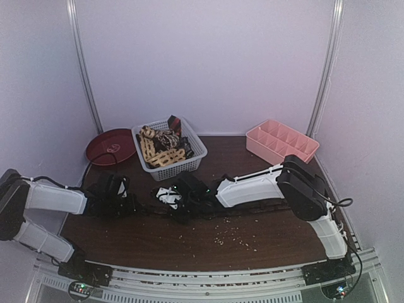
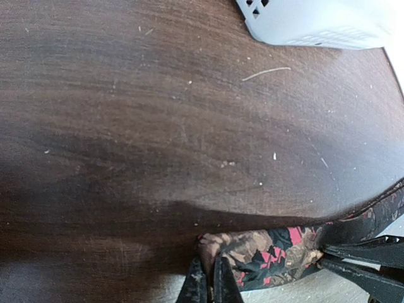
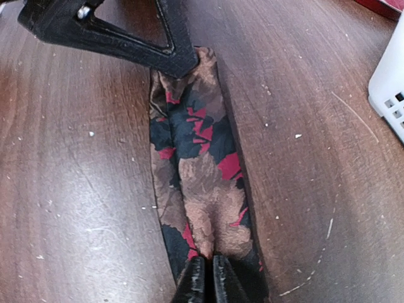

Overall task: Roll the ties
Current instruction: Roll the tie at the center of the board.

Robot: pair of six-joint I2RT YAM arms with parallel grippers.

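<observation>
Floral tie (image 3: 202, 164) on table (image 3: 76, 189), left end effector (image 2: 209, 281) and right end effector (image 3: 205, 278) each pinching it

Floral brown, black and red tie (image 3: 202, 170) lies stretched flat.

I have one tie (image 3: 202, 170) flat on the bench (image 1: 252, 233), left of centre, between left gripper (image 2: 211, 281) and right gripper (image 3: 205, 274). Behind it, more ties (image 1: 161, 145) lie in the basket (image 1: 183, 166). The plate (image 1: 110, 146) is at the back-left corner and the tray (image 1: 281, 140) at the back-right.
</observation>
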